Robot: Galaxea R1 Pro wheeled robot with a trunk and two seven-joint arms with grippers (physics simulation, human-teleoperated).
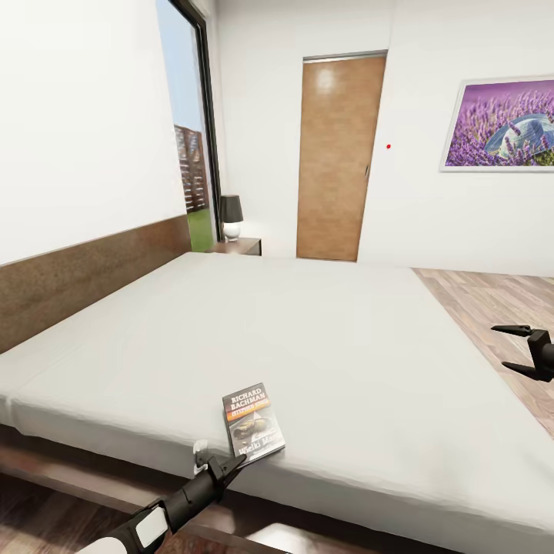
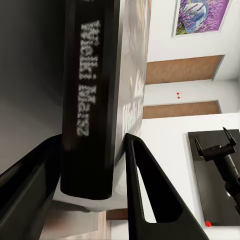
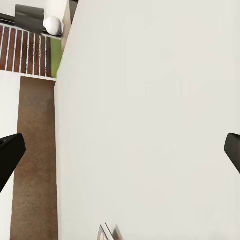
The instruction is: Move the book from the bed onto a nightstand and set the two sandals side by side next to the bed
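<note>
The book (image 1: 252, 423), dark with white "Richard Bachman" lettering and an orange band, lies near the front edge of the bed (image 1: 323, 338), on its grey mattress. My left gripper (image 1: 231, 462) reaches up from below the bed edge and holds the book's near corner. In the left wrist view the book's spine (image 2: 90, 100) stands between the two black fingers (image 2: 145, 195), which press both sides. My right gripper (image 1: 531, 354) hovers open over the bed's right edge, with the mattress (image 3: 150, 100) below its spread fingers. A nightstand (image 1: 240, 246) stands at the bed's far end. The sandals are out of view.
A dark-shaded lamp (image 1: 231, 215) stands on the nightstand beside a tall window (image 1: 192, 138). A wooden door (image 1: 338, 154) and a lavender picture (image 1: 500, 123) are on the far wall. The dark headboard (image 1: 77, 277) runs along the left; wood floor (image 1: 492, 300) lies to the right.
</note>
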